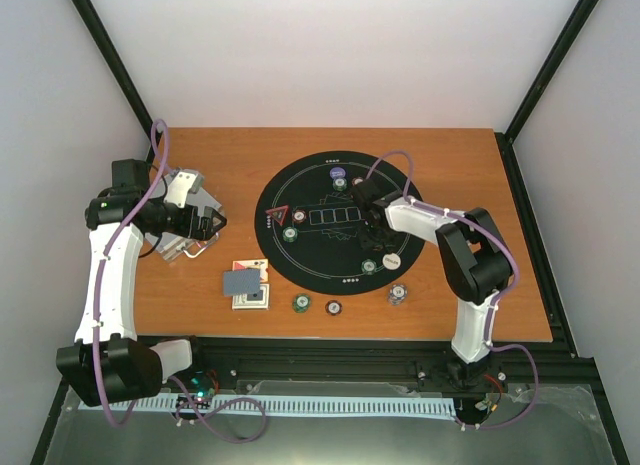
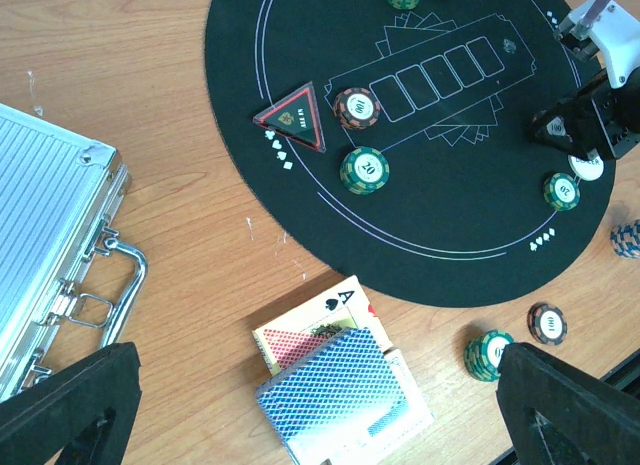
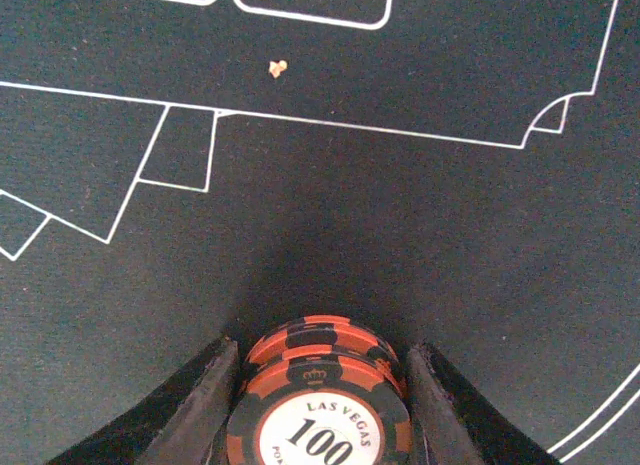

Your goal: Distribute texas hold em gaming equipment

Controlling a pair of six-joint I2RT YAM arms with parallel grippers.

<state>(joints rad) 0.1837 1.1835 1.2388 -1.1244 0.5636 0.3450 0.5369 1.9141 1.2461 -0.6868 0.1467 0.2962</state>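
Note:
My right gripper (image 3: 318, 410) is shut on a short stack of orange-and-black "100" poker chips (image 3: 320, 370), low over the black mat (image 3: 300, 215), right of its middle (image 1: 372, 223). My left gripper (image 2: 320, 420) hangs open and empty above the silver case, near a blue-backed deck of playing cards (image 2: 335, 390) with an ace of spades (image 2: 345, 300) sticking out beneath. On the mat lie a brown chip (image 2: 356, 107), a green chip (image 2: 364, 169), another green chip (image 2: 561, 191) and the white dealer button (image 1: 390, 257). Off the mat sit a green stack (image 2: 487, 353), a brown chip (image 2: 547, 323) and a blue-white chip (image 1: 398, 295).
The closed silver case (image 2: 50, 235) lies at the left, under the left arm (image 1: 110, 265). A triangular red-edged marker (image 2: 292, 117) rests on the mat's left side. Two more chips (image 1: 340, 182) sit at the mat's far edge. The table's front edge runs just below the loose chips.

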